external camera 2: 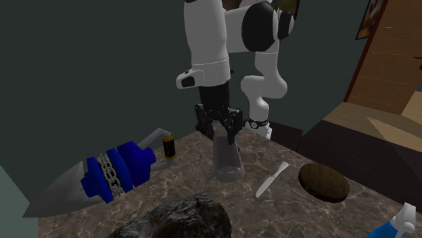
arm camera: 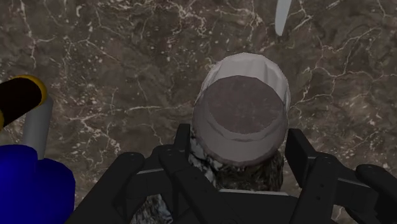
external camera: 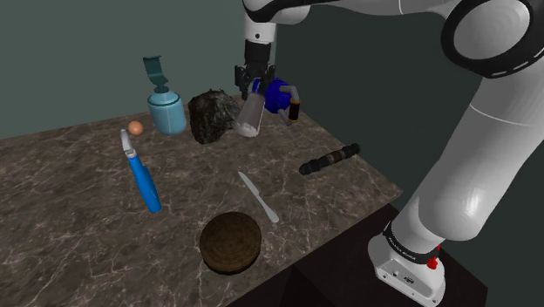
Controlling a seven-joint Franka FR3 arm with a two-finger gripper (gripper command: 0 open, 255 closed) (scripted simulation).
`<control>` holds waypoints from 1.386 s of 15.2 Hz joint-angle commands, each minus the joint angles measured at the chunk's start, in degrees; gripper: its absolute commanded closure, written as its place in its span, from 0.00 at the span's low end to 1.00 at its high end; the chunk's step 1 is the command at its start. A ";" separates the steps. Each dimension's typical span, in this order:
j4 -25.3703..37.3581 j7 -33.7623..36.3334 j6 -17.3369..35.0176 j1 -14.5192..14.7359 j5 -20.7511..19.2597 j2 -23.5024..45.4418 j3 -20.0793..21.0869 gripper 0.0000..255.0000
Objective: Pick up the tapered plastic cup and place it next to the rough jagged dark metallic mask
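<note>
White arm [external camera: 488,166] stretched forward, end effector [external camera: 253,92] pointing down, clasping cup [external camera: 250,117]

One each: cup [external camera: 250,118], mask [external camera: 213,117], knife [external camera: 259,197], bottle [external camera: 166,112], ball [external camera: 135,128], disc [external camera: 231,242], rod [external camera: 329,159], blue-handled tool [external camera: 145,184], blue toy [external camera 2: 116,172]

On the dark veined marble tabletop [external camera: 78,218], in the shoulder view, the teal pump bottle [external camera: 166,111] stands just left of the jagged dark metallic mask [external camera: 212,116], the pale tapered plastic cup [external camera: 250,116] just right of it, and the slim grey knife [external camera: 258,197] and round brown disc [external camera: 231,243] well in front of it.
</note>
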 commanded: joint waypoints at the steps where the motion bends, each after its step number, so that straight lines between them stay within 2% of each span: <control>1: -0.90 -0.10 1.47 0.06 0.04 0.50 0.04 1.00; 21: -11.56 -2.01 15.76 0.24 0.75 4.25 0.21 1.00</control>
